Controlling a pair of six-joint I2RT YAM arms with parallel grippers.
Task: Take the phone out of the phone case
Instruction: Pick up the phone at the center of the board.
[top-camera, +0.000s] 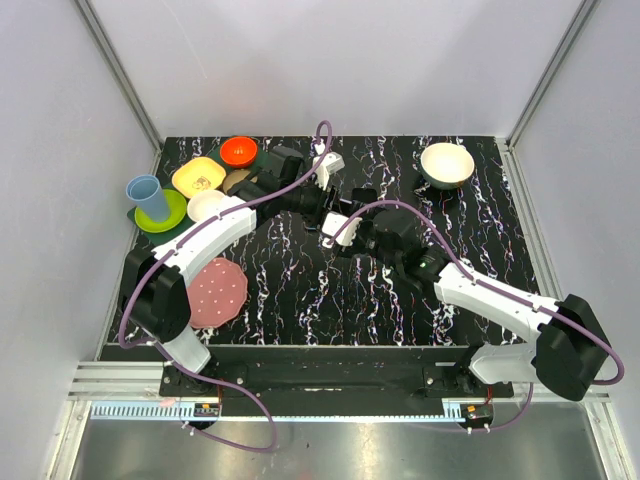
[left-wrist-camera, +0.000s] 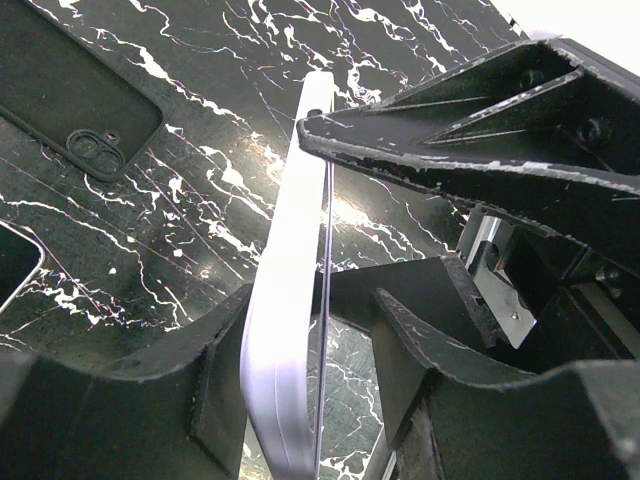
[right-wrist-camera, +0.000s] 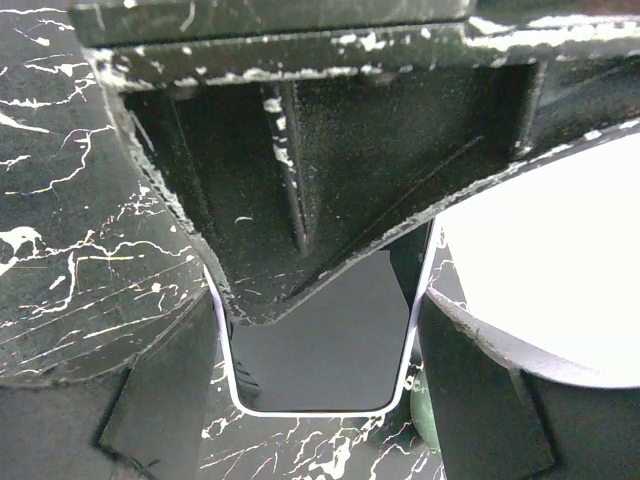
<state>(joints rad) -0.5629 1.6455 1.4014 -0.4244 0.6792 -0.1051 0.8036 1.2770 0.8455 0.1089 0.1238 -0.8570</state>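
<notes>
A phone (top-camera: 330, 228) with a pale lilac rim and a dark screen is held up on edge over the middle of the table. My right gripper (right-wrist-camera: 320, 345) is shut on the phone (right-wrist-camera: 330, 370) across its width, a finger on each rim. One of its fingers (left-wrist-camera: 450, 150) rests on the phone's upper edge. My left gripper (left-wrist-camera: 310, 325) straddles the phone (left-wrist-camera: 285, 300) across its thickness. One jaw lies against the back and a gap shows on the screen side, so it is open. A dark phone case (left-wrist-camera: 70, 95) with a camera cut-out lies flat on the table.
A white-rimmed bowl (top-camera: 447, 165) stands at the back right. At the left are a blue cup (top-camera: 148, 195), a yellow dish (top-camera: 198, 177), an orange bowl (top-camera: 239, 151) and a pink plate (top-camera: 217, 290). A second flat device (left-wrist-camera: 12, 265) shows in the left wrist view.
</notes>
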